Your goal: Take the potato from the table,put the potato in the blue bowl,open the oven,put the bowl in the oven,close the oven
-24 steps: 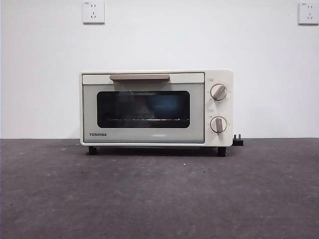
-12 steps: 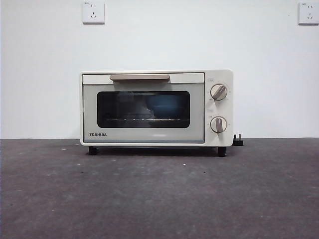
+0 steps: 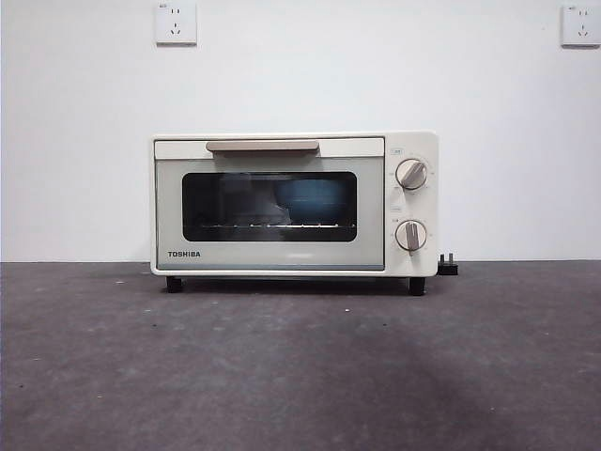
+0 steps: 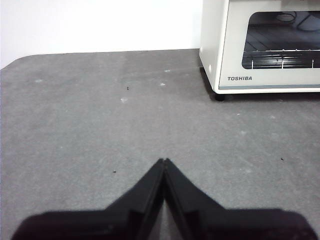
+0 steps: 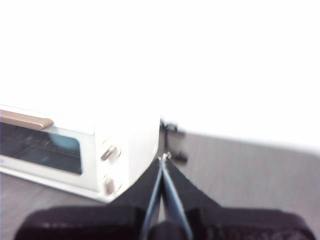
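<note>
Oven [image 3: 294, 204] stands on the table [image 3: 300, 366], door shut, long axis crosswise, window facing us; rigid, heavy, gripped only at the bar handle [image 3: 263, 146]. Blue bowl [image 3: 313, 201] sits inside. We judge it smooth, slippery. Left gripper [image 4: 164, 161] and right gripper [image 5: 164, 158] both closed, empty

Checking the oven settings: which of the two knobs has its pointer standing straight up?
The lower knob on the oven; its bar stands upright, while the upper knob is tilted toward the right.

The cream oven [image 3: 295, 204] stands shut on the table [image 3: 300, 376], blue bowl [image 3: 313, 201] inside.
</note>
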